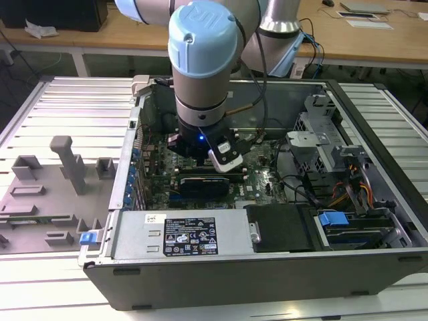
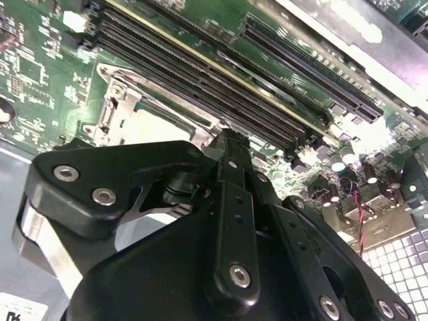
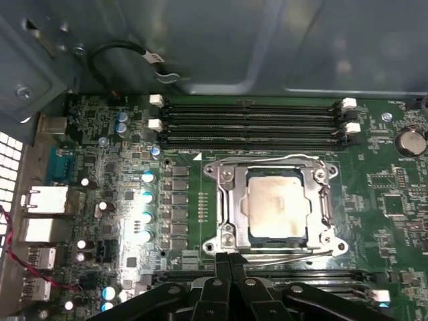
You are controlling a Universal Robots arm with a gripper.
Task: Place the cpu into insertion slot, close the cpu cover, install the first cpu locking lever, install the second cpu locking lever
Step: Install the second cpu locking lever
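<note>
First wrist view, sockets on the board's edge: silvery metal sockets sit well off to one side of the gripper, out of the action.
Gripper: the gripper has its two black fingers pressed together, side by side, with nothing between them. The tips hang right at the near edge of the socket.
Memory slots: long black slots run on both sides of the socket, the near ones right under the fingers.
Cover: the silvery cover lies flat over the socket, and the window shows what's under it.
Chip: the chip is seated in the socket, just ahead of the fingertips, with its pale metal top showing through the cover's window.
Levers: thin wire levers lie along two opposite sides, one at the far side and one right by the fingertips. I can't tell whether either is hooked.
Handling, chip: I'd call it light, stiff and flat with a slick top, and fragile underneath. It wants holding by two opposite edges, never pressing on its face.
Handling, levers: springy wire, I'd judge, likely to snap back. Best pushed near the free end, with the fingers closed as a single blunt tip.
Second wrist view: the closed gripper points at the socket's corner, touching or just off it.
Exterior view: the arm reaches straight down into the open computer case.
</note>
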